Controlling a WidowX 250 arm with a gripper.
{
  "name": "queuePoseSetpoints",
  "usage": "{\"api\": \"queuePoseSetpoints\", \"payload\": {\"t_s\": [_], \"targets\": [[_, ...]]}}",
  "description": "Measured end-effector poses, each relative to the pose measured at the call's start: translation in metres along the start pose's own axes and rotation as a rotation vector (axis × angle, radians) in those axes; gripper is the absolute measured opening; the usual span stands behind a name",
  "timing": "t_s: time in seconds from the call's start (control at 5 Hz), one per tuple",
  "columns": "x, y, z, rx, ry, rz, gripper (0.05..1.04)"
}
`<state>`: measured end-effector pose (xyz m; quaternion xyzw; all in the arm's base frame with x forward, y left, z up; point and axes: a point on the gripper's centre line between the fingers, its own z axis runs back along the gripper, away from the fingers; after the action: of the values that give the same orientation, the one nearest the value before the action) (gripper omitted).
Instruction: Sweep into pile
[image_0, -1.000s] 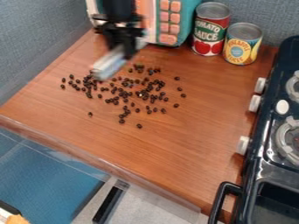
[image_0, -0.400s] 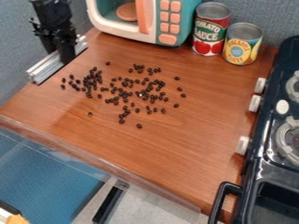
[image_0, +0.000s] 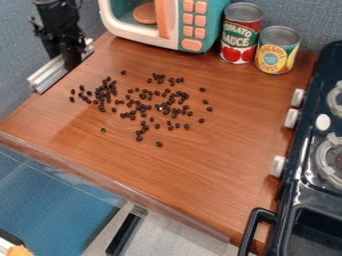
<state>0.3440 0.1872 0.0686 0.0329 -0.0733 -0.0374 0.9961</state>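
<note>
Strewn over the upper middle of the counter (image_0: 200, 167), the dark beans (image_0: 139, 107) lie toward four o'clock from the hand (image_0: 69, 61), which is clamped on a pale bar (image_0: 49, 76) running half past seven to half past one, roughly broadside to them.

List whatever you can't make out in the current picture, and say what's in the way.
All in the camera view:
- Arm: cut off by the top edge.
- Silver bar: part hidden behind the gripper.
- Beans: too small and close together to count reliably.
- Oven: top cut off by the top edge.
- Stove: cut off by the right edge.
- Orange thing: cut off by the bottom edge.
</note>
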Motion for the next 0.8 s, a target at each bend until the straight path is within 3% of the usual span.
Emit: {"api": "queuePoseSetpoints", "payload": {"t_s": [0.2,0.6,0.8], "targets": [[0.006,-0.001,-0.012,0.029,0.032,0.019,0.379],[-0.002,0.021,-0.028,0.156,0.101,0.112,0.379],[-0.001,0.025,-0.027,0.167,0.093,0.103,0.379]]}}
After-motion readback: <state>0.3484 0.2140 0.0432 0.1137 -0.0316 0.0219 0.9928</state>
